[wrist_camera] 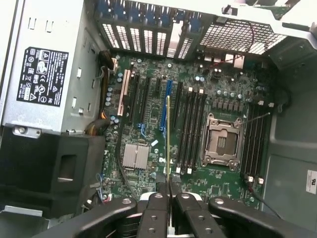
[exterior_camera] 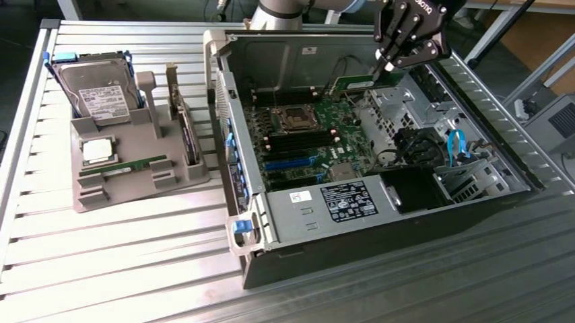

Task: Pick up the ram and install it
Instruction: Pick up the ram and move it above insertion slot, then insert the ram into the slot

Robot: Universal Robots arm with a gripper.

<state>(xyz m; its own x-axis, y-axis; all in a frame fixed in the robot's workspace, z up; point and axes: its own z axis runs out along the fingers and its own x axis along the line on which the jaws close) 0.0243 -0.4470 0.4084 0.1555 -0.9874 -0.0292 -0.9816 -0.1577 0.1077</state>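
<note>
Nearest your wrist camera, the gripper has its fingers pinched narrow on the ram. You see the ram edge-on, a thin green strip reaching out from the fingertips. It hangs above the motherboard and sits in no slot. Beneath it, the black memory slots run just beside its line, with the processor socket past them. Further off stands the power supply, all inside the open computer case.
</note>
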